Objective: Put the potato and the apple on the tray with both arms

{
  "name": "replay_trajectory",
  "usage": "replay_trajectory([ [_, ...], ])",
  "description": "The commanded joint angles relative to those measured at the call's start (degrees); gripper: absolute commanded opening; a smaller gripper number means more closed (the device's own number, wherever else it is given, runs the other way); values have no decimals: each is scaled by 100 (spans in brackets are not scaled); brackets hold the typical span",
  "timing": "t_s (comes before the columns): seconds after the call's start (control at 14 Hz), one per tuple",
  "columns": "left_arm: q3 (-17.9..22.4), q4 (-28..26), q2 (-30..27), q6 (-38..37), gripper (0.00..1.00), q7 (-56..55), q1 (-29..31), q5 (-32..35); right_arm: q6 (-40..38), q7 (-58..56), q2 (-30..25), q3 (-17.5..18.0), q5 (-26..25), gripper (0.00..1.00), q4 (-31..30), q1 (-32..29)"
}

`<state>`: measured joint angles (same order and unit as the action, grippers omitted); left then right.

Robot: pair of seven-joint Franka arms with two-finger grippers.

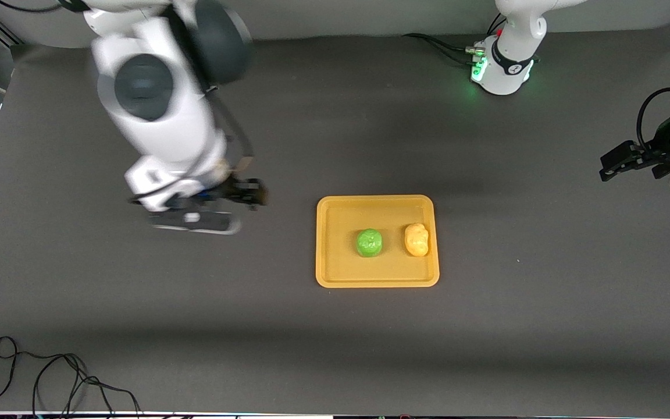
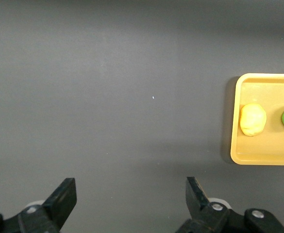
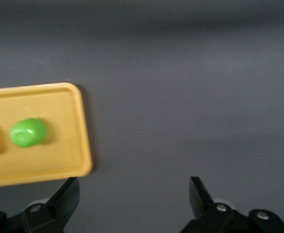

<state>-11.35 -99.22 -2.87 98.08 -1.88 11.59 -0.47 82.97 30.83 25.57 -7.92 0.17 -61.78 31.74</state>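
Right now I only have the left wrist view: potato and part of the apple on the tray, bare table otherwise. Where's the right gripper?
Observer: The right gripper is over bare table toward the right arm's end, beside the tray, not above it.
Operator: Is it holding anything?
Observer: No. In the right wrist view its fingers stand apart with only table between them.
Operator: Is the whole apple on the tray?
Observer: Yes. The apple sits fully inside the rim, apart from the potato, which lies toward the left arm's end.
Operator: And my own arm?
Observer: The left gripper is open too, over bare table at the left arm's end, well off the tray.
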Motion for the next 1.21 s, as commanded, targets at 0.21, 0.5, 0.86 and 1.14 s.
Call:
replay_trajectory([
  [0.21, -7, -36, -47, 62, 100, 83, 10, 30, 360, -1779, -1808, 71, -35, 100, -2196, -1238],
  [0.5, -7, -36, -47, 62, 100, 83, 10, 30, 711, -2975, -2275, 106, -35, 100, -2830, -2152],
  [0.86, -7, -36, -47, 71, 100, 83, 10, 30, 774, -3707, -2284, 71, -43, 100, -2831, -2699],
  [1.14, -7, -36, -38, 71, 100, 83, 10, 30, 774, -3698, -2293, -43, -88, 100, -2804, -2690],
])
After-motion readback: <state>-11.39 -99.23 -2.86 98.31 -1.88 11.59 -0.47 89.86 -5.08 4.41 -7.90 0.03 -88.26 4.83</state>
